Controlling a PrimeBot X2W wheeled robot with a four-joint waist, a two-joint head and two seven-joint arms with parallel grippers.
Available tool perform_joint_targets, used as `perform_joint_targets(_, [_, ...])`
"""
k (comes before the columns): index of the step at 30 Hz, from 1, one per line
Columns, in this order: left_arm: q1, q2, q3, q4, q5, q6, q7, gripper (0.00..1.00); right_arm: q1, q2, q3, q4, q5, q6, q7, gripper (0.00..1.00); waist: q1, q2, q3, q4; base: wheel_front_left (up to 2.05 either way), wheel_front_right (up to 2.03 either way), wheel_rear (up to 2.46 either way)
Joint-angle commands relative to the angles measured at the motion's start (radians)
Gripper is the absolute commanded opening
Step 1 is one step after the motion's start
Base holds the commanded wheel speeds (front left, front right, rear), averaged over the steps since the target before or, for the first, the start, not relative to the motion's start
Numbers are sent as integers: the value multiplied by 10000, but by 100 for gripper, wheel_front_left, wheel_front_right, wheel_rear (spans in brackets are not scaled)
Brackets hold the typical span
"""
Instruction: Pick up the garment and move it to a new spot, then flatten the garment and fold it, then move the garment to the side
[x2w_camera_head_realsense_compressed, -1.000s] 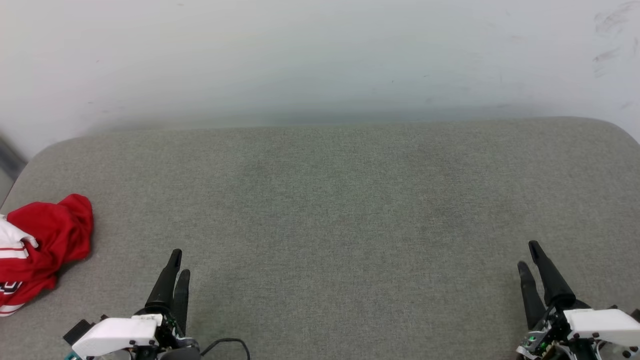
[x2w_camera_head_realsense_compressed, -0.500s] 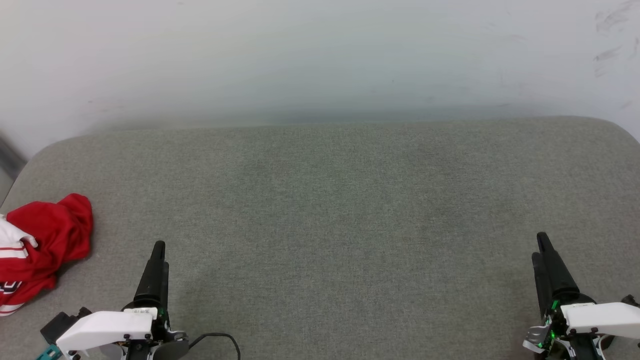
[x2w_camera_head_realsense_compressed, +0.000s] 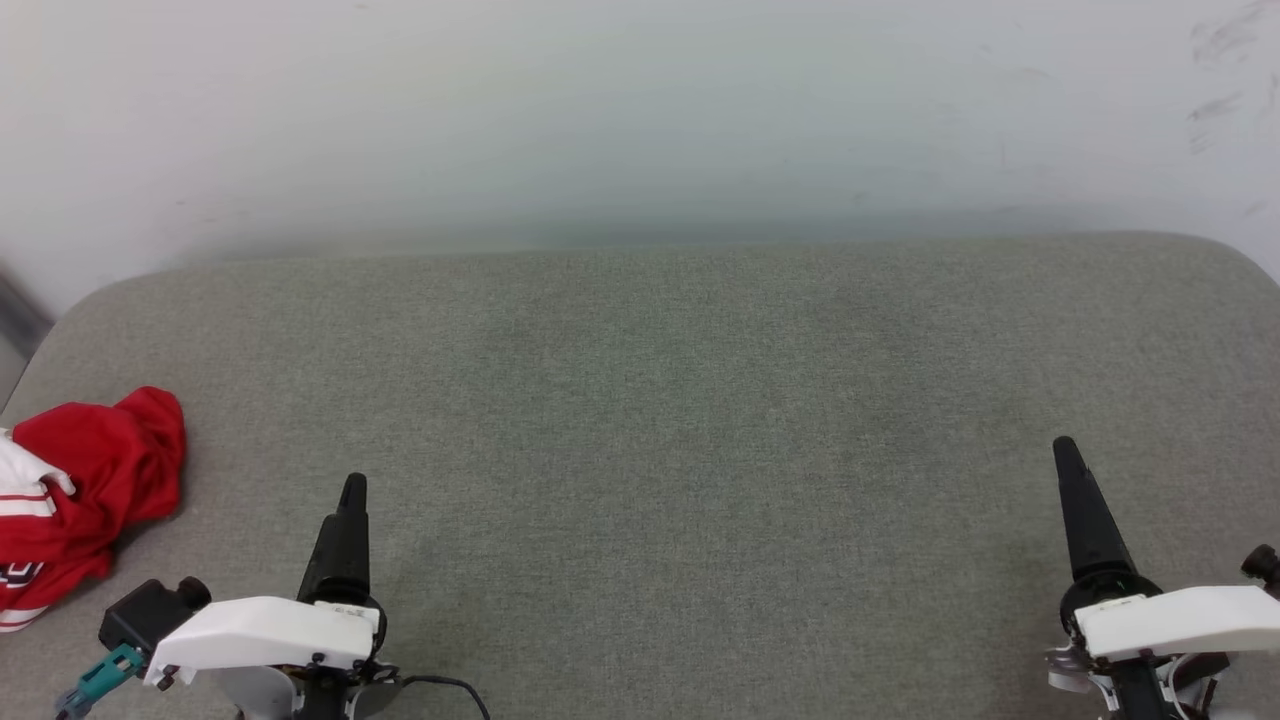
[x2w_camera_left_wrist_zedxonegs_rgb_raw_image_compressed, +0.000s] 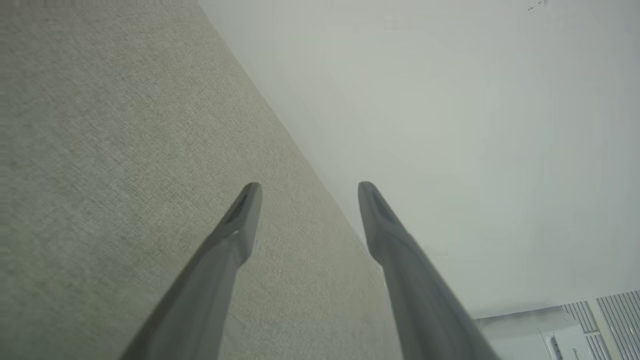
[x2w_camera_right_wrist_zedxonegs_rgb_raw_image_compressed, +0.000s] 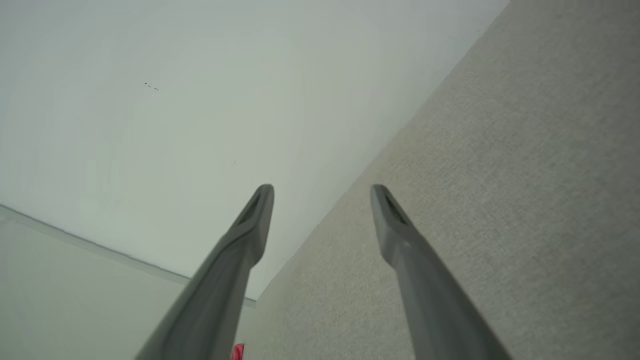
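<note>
The garment (x2w_camera_head_realsense_compressed: 95, 480) lies crumpled in a heap at the far left edge of the grey fabric surface (x2w_camera_head_realsense_compressed: 660, 400): red cloth with a white striped part showing. A red sliver of the garment (x2w_camera_right_wrist_zedxonegs_rgb_raw_image_compressed: 238, 351) peeks out at the bottom of the right wrist view. My left gripper (x2w_camera_head_realsense_compressed: 352, 487) hovers at the lower left, a little to the right of the heap and apart from it. The left gripper (x2w_camera_left_wrist_zedxonegs_rgb_raw_image_compressed: 308, 187) is open and holds nothing. My right gripper (x2w_camera_head_realsense_compressed: 1063, 447) is at the lower right, far from the garment. The right gripper (x2w_camera_right_wrist_zedxonegs_rgb_raw_image_compressed: 322, 187) is open and holds nothing too.
A white wall (x2w_camera_head_realsense_compressed: 640, 120) rises behind the surface's far edge. The surface has rounded corners at back left and back right. A dark cable (x2w_camera_head_realsense_compressed: 450, 685) loops beside the left wrist. A white appliance (x2w_camera_left_wrist_zedxonegs_rgb_raw_image_compressed: 565, 340) shows in the left wrist view's lower right corner.
Both wrists have rolled, so each pair of fingers now lines up as one in the head view. The right gripper has moved forward; the left went left, then right. The garment is unmoved.
</note>
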Motion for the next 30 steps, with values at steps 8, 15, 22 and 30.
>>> perform_joint_targets(8, [29,25,-325,-342,1760,452,-366,100,135,4,389,-470,-2051,0,-381,100,0,0,-8,2,0,0,0])
perform_joint_targets(15, [89,27,-534,-445,2898,639,-601,100,303,6,536,-433,-3216,0,-625,100,0,0,-8,15,0,0,0])
perform_joint_targets(22, [165,29,-692,-580,3678,732,-794,100,384,7,585,-490,-3989,0,-814,100,0,0,-1,27,0,0,0])
perform_joint_targets(30, [273,31,-884,-733,4685,812,-1029,100,480,9,643,-649,-4936,0,-1054,100,0,0,5,43,0,0,0])
